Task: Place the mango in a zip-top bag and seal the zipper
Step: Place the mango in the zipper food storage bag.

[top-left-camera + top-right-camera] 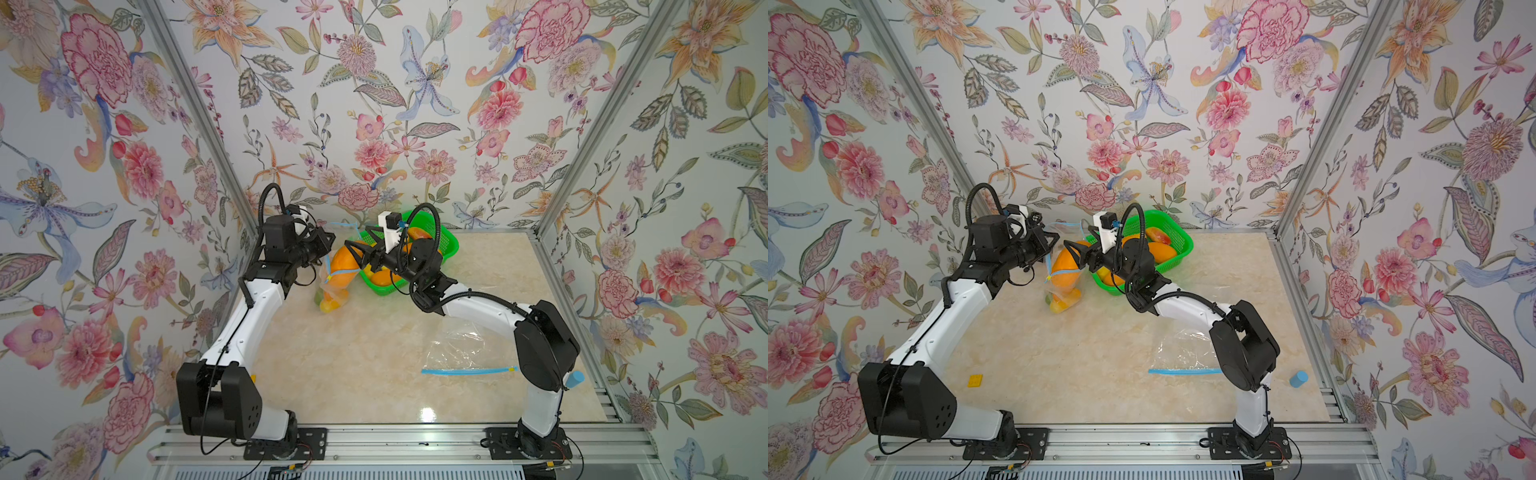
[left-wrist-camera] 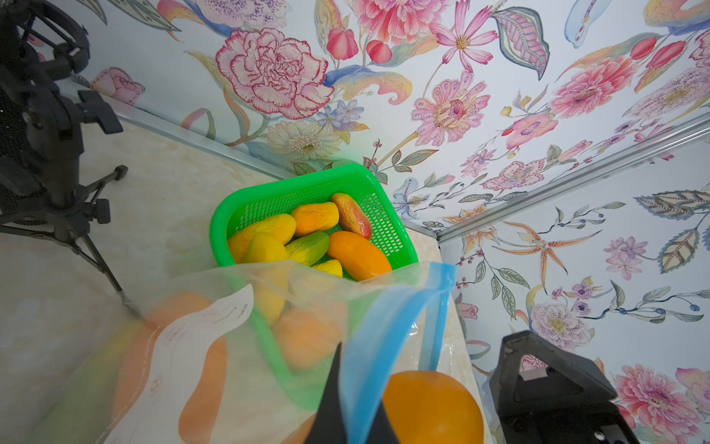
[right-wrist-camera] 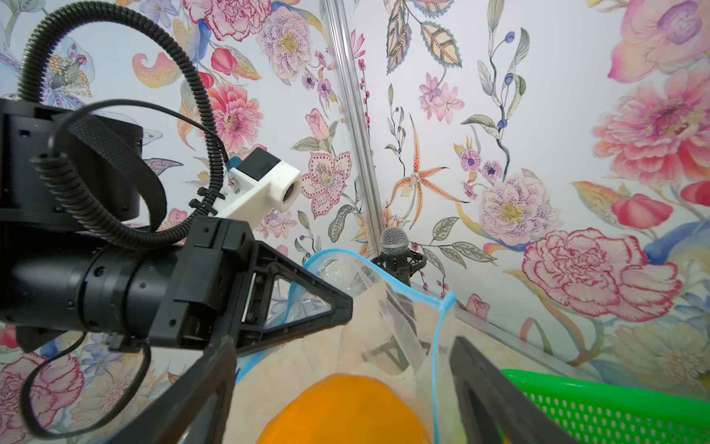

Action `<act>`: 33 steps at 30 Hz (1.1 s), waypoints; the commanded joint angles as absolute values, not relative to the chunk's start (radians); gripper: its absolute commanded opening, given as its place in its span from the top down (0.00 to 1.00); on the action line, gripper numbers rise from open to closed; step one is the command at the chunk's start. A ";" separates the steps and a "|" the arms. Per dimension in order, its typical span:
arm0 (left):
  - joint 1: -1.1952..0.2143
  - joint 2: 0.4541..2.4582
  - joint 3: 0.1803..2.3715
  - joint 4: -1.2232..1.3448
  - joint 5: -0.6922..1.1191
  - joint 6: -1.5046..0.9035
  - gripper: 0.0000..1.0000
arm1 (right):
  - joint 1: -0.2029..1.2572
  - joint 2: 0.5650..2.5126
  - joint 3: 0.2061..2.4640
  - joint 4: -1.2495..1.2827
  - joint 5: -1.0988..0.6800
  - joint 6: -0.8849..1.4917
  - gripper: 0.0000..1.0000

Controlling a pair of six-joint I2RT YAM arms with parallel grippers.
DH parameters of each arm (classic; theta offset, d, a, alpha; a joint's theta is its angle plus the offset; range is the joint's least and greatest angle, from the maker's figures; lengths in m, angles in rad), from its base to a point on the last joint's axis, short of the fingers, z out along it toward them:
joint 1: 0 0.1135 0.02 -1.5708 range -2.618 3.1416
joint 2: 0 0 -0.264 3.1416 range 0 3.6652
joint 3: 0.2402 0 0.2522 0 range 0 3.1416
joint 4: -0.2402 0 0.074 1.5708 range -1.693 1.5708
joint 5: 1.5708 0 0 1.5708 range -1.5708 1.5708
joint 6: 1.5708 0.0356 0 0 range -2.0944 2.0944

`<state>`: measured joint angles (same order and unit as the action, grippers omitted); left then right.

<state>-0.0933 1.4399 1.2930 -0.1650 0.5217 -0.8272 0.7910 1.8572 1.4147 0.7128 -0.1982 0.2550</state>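
Mango [image 1: 343,266]: orange; it sits in the mouth of the bag [image 2: 230,346], about half inside as it seems, above other fruits at the bottom.
Bag: held up from the bench [image 1: 374,353], just beside the green basket [image 2: 307,188]; the zipper [image 2: 388,326] is not closed.
Left end effector [image 3: 344,307]: pressed together on the blue rim of the bag.
Right end effector [image 3: 342,357]: spread wide on both sides of the mango; no contact is seen.
Handling: the mango is judged smooth, round and slippery, so it is best taken across its middle. The bag is thin and limp, and is best taken at the stiffer zipper strip.
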 commanded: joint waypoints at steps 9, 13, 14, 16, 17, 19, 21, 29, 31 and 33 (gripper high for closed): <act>-0.054 1.389 1.328 -0.164 0.531 -0.807 1.00 | 0.727 1.684 1.427 0.244 -0.062 0.372 0.18; -0.061 1.381 1.292 -0.082 0.572 -0.857 1.00 | 0.746 1.738 1.463 0.210 -0.089 0.387 0.24; -0.064 1.370 1.292 -0.085 0.563 -0.857 1.00 | 0.748 1.763 1.490 0.201 -0.105 0.396 0.25; -0.069 1.357 1.301 -0.097 0.558 -0.847 1.00 | 0.761 1.805 1.543 0.198 -0.141 0.397 0.27; -0.071 1.352 1.306 -0.107 0.554 -0.843 1.00 | 0.772 1.826 1.576 0.187 -0.157 0.386 0.28; -0.074 1.348 1.309 -0.120 0.549 -0.834 1.00 | 0.798 1.859 1.626 0.162 -0.155 0.358 0.30; -0.074 1.348 1.306 -0.134 0.539 -0.830 1.00 | 0.817 1.898 1.681 0.116 -0.153 0.330 0.32; -0.077 1.348 1.311 -0.113 0.564 -0.852 1.00 | 0.875 2.032 1.881 -0.145 0.025 0.194 0.41; -0.076 1.347 1.324 -0.127 0.558 -0.840 1.00 | 0.859 2.035 1.895 -0.163 -0.033 0.230 0.47; -0.076 1.345 1.329 -0.140 0.551 -0.829 1.00 | 0.845 2.021 1.898 -0.163 -0.096 0.264 0.55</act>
<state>-0.0685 1.3796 1.2976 -0.1577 0.5434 -0.8375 0.8680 2.0178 1.8637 -0.0731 -0.0559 0.2577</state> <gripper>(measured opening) 0.048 0.475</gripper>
